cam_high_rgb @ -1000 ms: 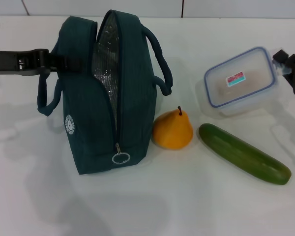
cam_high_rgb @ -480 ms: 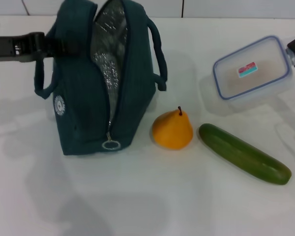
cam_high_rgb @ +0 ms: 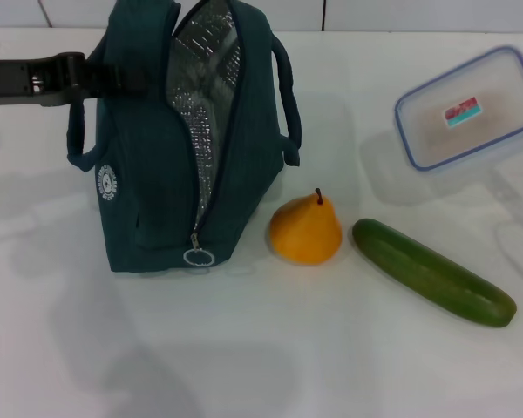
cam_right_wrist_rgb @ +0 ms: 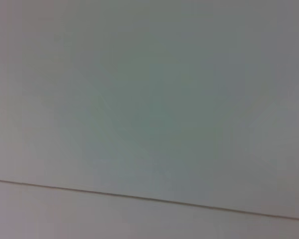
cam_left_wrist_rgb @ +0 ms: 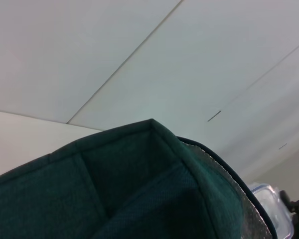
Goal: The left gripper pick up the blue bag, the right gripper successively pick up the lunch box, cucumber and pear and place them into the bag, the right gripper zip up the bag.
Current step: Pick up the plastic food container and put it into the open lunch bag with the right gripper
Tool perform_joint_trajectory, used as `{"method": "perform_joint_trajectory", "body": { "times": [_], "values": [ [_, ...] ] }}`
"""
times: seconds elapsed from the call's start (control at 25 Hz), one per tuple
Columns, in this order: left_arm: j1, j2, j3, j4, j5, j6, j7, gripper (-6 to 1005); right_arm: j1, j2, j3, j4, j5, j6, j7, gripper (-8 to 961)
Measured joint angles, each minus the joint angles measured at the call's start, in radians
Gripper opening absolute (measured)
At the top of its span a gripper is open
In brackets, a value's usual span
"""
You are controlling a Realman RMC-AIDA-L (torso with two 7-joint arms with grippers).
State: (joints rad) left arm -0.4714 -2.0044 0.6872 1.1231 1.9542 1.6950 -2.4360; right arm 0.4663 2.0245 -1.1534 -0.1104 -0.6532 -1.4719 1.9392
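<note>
- The black left gripper (cam_high_rgb: 100,77) reached in from the left and was clamped on the top edge of the dark teal-blue fabric bag (cam_high_rgb: 161,192), which stood unzipped on the white table (cam_high_rgb: 270,366), foil lining showing.
- The clear blue-rimmed plastic lunch box (cam_high_rgb: 471,109) sat tilted at the far right; whatever held it was out of sight.
- The orange-yellow pear (cam_high_rgb: 306,229) stood just right of the bag, with the long dark green cucumber (cam_high_rgb: 432,272) lying beside it.

the black left gripper (cam_high_rgb: 91,77) grips the side of the dark teal fabric bag (cam_high_rgb: 157,174), unzipped, silver lining showing. beside it sit an orange-yellow pear (cam_high_rgb: 306,230) and a long green cucumber (cam_high_rgb: 432,272); the clear blue-rimmed lunch box (cam_high_rgb: 471,109) is at the right edge.
</note>
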Motion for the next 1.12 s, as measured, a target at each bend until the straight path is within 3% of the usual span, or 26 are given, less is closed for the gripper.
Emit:
{"method": "perform_joint_trajectory", "body": {
  "times": [0.4, 0.6, 1.12],
  "values": [
    [-0.015, 0.002, 0.006, -0.007, 0.0, 0.005, -0.029, 67, 0.038, 0.002, 0.0, -0.009, 0.021, -0.055, 0.024, 117],
    [-0.036, 0.006, 0.005, -0.082, 0.002, 0.006, -0.032, 67, 0.071, 0.002, 0.0, -0.014, 0.042, -0.072, 0.024, 119],
    [-0.052, 0.015, 0.006, -0.104, 0.021, 0.0, -0.032, 68, 0.252, 0.003, -0.008, -0.023, 0.046, -0.107, 0.037, 123]
  ]
}}
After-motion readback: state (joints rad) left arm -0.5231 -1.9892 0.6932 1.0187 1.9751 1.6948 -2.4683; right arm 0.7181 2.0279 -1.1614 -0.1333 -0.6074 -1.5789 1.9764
